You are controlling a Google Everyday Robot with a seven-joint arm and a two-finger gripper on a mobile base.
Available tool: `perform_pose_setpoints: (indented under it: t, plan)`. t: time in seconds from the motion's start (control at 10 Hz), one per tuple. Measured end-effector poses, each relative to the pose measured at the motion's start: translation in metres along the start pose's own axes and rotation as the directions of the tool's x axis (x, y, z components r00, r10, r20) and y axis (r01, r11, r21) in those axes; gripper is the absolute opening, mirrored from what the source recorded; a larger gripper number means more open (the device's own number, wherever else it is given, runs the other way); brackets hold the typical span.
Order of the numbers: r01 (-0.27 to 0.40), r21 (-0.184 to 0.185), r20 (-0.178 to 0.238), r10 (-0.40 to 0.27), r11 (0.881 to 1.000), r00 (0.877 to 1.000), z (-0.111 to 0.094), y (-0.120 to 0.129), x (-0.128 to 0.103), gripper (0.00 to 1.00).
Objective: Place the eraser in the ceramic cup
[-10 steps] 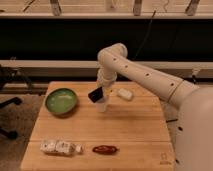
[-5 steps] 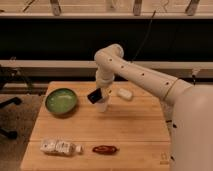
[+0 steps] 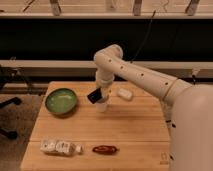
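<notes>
Over on the left of the wooden table (image 3: 135, 125), a wide green bowl (image 3: 61, 100) sits near the back corner. Toward the front left lies a small plastic bottle with a white label, close to the front edge and well apart from the bowl.

Moving toward the middle, a red chili-shaped thing (image 3: 104, 149) rests flat near the front edge, just to the right of the bottle. Behind it, at the centre of the table, stands the ceramic cup (image 3: 102, 105), upright on the wood and near the bowl's right side. Only its lower part shows clearly.

The gripper (image 3: 100, 93) hangs straight down over the cup, its tip right at the cup's mouth. The eraser (image 3: 93, 96), a flat black block, sits tilted at the gripper's tip, just above the cup's left rim; the fingers are opening, though I cannot make out each one on its own. Whether the eraser touches the rim I cannot tell.

Just to the right of the gripper, a small white oval lump (image 3: 124, 93) lies on the table. The white arm (image 3: 140, 75) reaches in from the robot's body at the right.
</notes>
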Motion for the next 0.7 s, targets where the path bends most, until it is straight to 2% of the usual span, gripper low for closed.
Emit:
perform_pose_setpoints:
  t: [0.3,0.6,0.7]
  plan:
    - [-0.016,0.019,-0.011,0.016,1.000,1.000,-0.006,0.000,0.005,0.80]
    - [-0.033,0.064,-0.005,0.034,0.997,0.999,-0.014,0.001,0.011,0.80]
    - [-0.031,0.049,-0.006,0.031,0.998,0.999,-0.011,0.000,0.009,0.80]
